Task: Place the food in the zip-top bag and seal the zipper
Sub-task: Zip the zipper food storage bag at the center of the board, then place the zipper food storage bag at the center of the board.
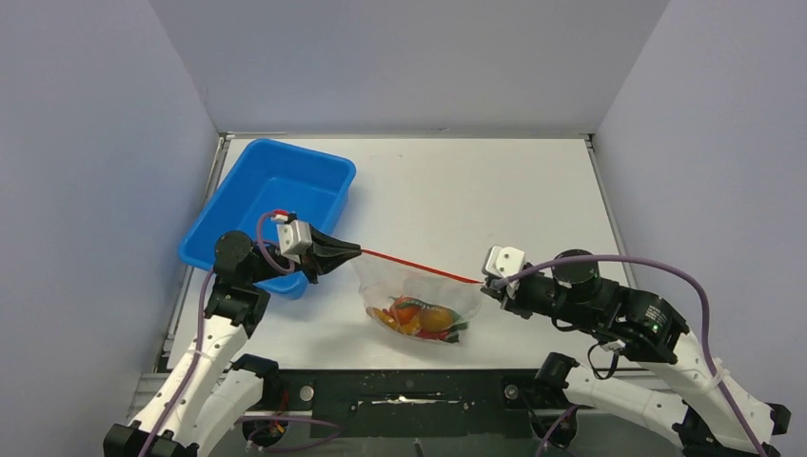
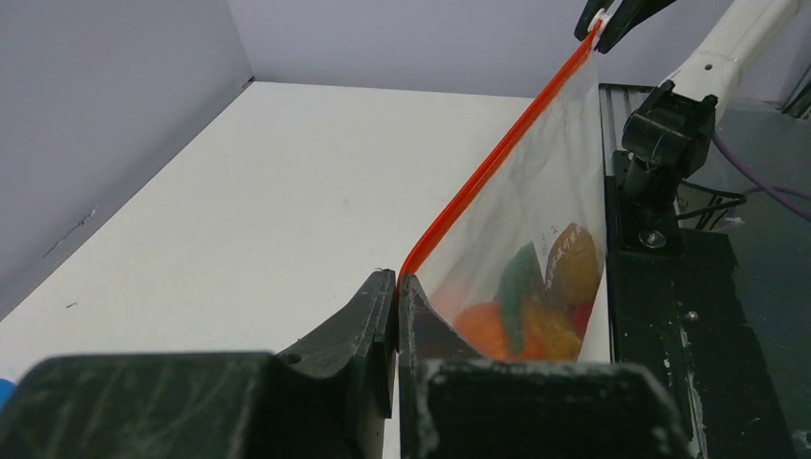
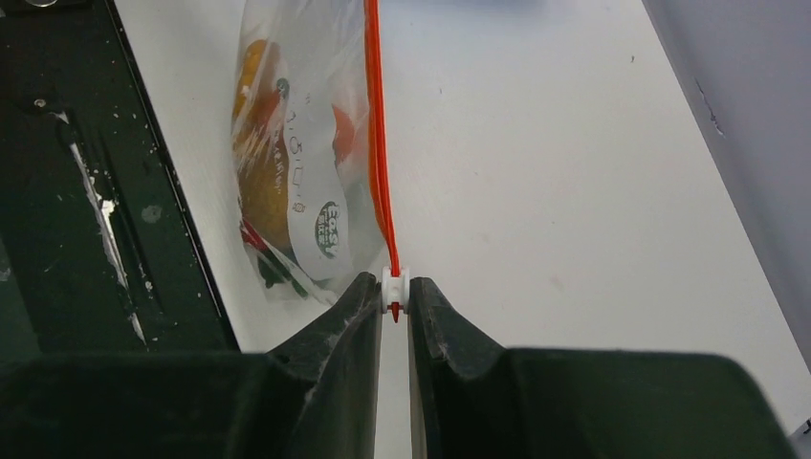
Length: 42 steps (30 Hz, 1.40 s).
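The clear zip-top bag [image 1: 419, 295] hangs stretched between my two grippers above the table, with the food [image 1: 419, 319] in its bottom: orange, yellow-brown, red and green pieces. The red-orange zipper [image 1: 419, 266] runs taut along its top edge. My left gripper [image 1: 354, 251] is shut on the left end of the zipper [image 2: 497, 158], close in the left wrist view [image 2: 398, 279]. My right gripper [image 1: 487, 283] is shut on the white slider [image 3: 394, 290] at the right end of the zipper [image 3: 378, 134]. The food shows through the bag in both wrist views [image 2: 521, 311] [image 3: 263, 163].
A blue plastic tray [image 1: 271, 195] stands at the back left, just behind my left gripper. The black base plate [image 1: 419, 390] lies along the near edge below the bag. Grey walls enclose the white table [image 1: 495, 190].
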### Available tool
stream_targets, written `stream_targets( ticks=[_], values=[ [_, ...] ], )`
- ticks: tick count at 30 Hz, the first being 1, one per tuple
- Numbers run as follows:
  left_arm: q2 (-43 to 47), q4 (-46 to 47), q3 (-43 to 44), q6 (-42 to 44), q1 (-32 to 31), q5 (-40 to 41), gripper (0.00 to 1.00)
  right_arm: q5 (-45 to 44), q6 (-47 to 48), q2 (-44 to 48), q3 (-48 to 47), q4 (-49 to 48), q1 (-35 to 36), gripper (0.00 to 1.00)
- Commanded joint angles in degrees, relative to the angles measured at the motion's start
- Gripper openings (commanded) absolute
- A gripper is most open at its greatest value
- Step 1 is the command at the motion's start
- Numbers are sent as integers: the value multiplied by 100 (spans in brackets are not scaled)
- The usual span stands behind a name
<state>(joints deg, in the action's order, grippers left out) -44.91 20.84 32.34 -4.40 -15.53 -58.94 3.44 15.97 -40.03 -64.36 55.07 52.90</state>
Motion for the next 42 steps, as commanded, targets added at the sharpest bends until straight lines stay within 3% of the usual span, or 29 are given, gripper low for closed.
stream_targets(
  ticks=[1, 5, 16, 20, 26, 34, 42],
  values=[
    [-241, 417, -124, -266, 97, 214, 0, -450, -104, -156, 295, -477, -48, 0],
    [-618, 593, -56, -450, 86, 501, 0, -1128, -304, -707, 430, -671, -71, 0],
    [-541, 683, 37, -535, 85, 1313, 27, -1199, -692, -1161, 741, -1822, -835, 0],
    [-392, 588, 78, -522, 86, 1614, 41, -1259, -742, -1434, 702, -2058, -1066, 0],
    [-193, 157, 168, -392, 90, 2089, 58, -1097, -785, -1931, 544, -2296, -1858, 0],
    [-160, -240, 221, -884, 85, 2820, 69, -1062, -1263, -2489, 302, -2724, -2705, 3],
    [-290, -763, 401, -1533, 94, 3600, 71, -1182, -1714, -2982, 321, -3163, -3070, 7]
  ],
)
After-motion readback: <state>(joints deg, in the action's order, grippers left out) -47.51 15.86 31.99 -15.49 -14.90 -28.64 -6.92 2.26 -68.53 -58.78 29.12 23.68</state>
